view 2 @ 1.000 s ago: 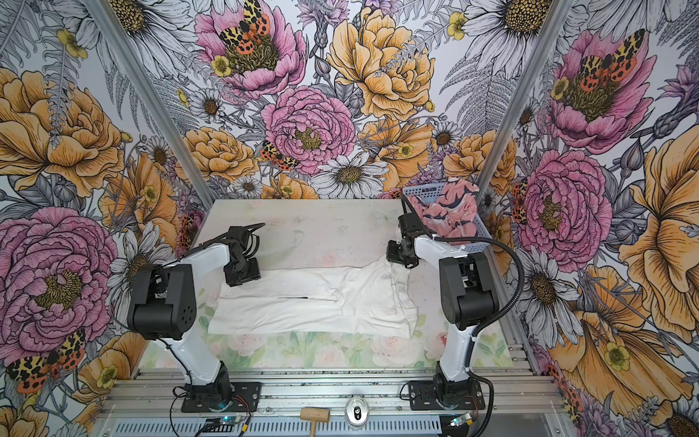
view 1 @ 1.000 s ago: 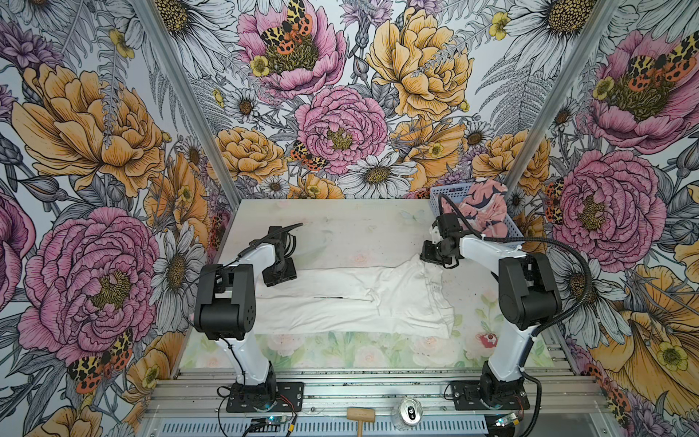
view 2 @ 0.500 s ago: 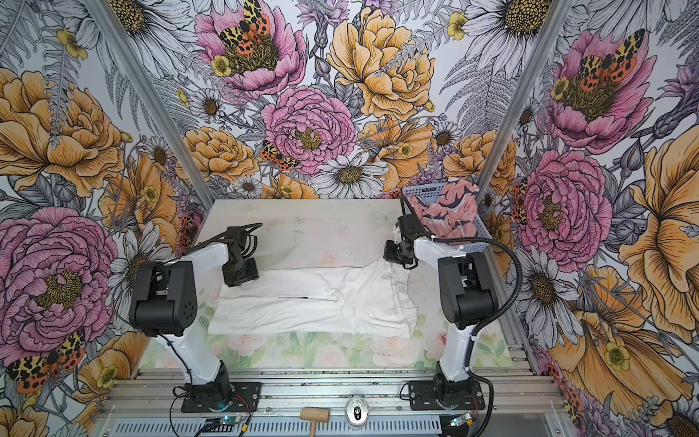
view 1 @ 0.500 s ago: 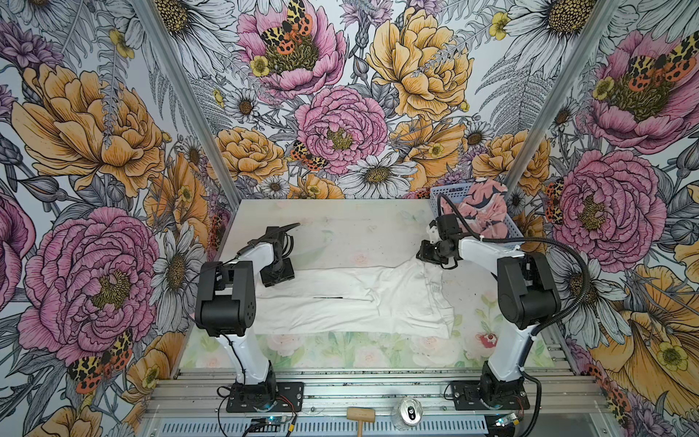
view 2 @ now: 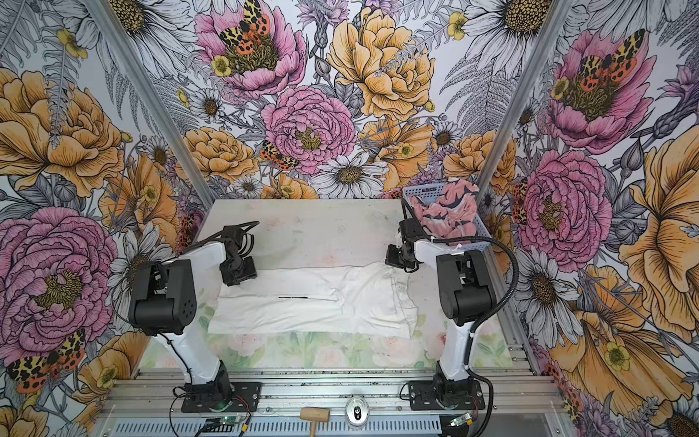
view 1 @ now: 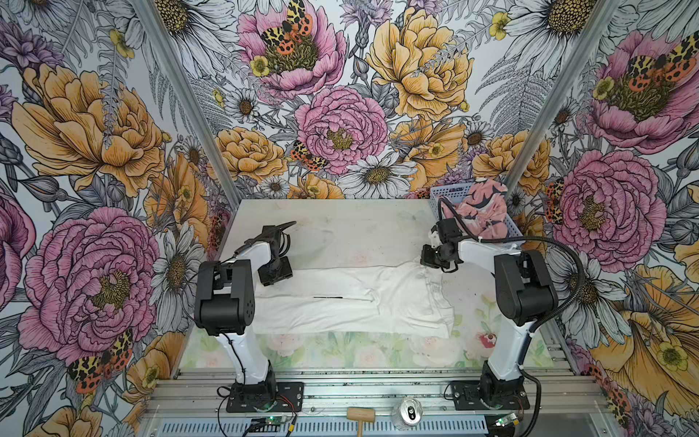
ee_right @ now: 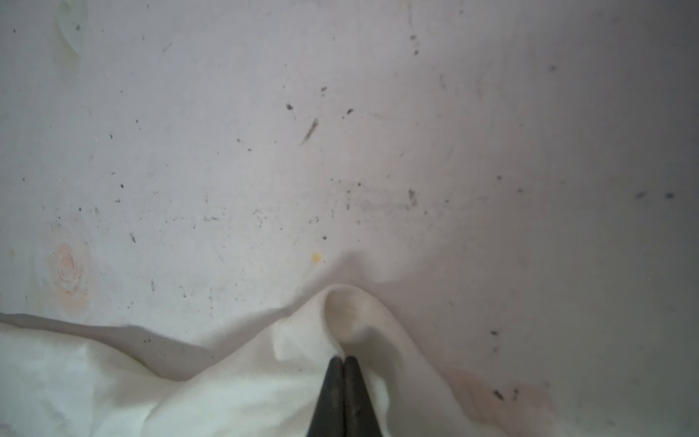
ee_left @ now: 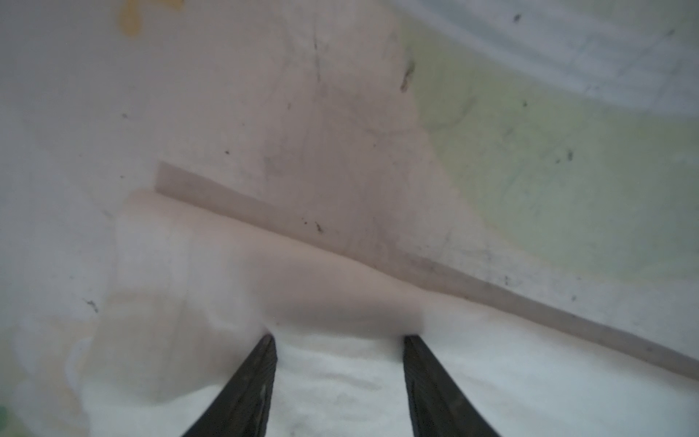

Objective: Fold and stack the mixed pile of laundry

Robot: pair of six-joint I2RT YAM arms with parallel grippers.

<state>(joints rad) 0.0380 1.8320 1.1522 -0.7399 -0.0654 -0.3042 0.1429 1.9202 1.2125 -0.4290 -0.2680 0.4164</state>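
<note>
A white T-shirt (view 1: 351, 302) (view 2: 314, 302) lies spread across the middle of the table in both top views. My left gripper (view 1: 278, 274) (ee_left: 340, 336) rests on its far left corner, open, with white cloth lying between the fingers. At the shirt's far right edge my right gripper (view 1: 429, 257) (ee_right: 342, 357) is shut, pinching a small raised fold of the white T-shirt (ee_right: 340, 314). The pink garment (view 1: 482, 212) (view 2: 446, 212), printed with navy shapes, sits heaped in the basket at the back right, apart from both grippers.
The light blue perforated basket (view 1: 450, 191) stands in the table's back right corner, just behind the right arm. A wooden mallet (view 1: 361, 414) and a can (view 1: 410, 412) lie on the front rail. Bare tabletop (view 1: 340, 227) shows behind the shirt.
The right gripper's jaws have closed on the shirt's far right edge after moving slightly down. The left gripper has stayed where it was, open.
</note>
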